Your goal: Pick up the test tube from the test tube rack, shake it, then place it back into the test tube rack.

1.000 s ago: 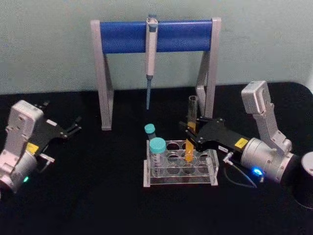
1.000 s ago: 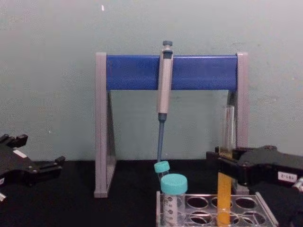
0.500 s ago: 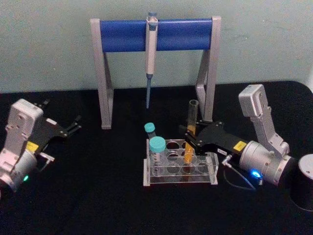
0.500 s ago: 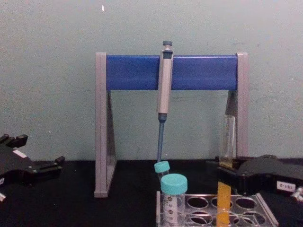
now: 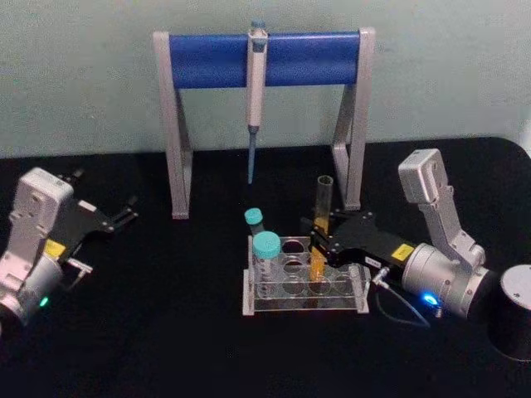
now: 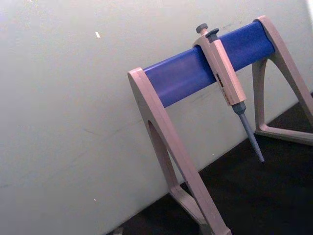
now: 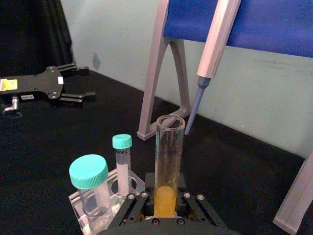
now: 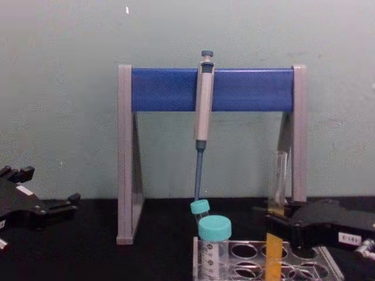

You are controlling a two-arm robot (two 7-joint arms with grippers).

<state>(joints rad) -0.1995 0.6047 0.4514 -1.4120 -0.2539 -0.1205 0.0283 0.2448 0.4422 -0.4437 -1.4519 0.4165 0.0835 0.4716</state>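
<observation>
Black tabletop (image 5: 149, 332), pale green wall (image 5: 83, 75), blue-barred stand (image 5: 264, 60)

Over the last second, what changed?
The right gripper, shut on the test tube, lowered it deeper into the test tube rack. Left gripper, the pipette and both teal-capped tubes stayed put.

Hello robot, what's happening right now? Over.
Right gripper shut on tall clear glass test tube, orange liquid, seated in low clear plastic rack. Left gripper parked, jaws open. Nothing in the way.
</observation>
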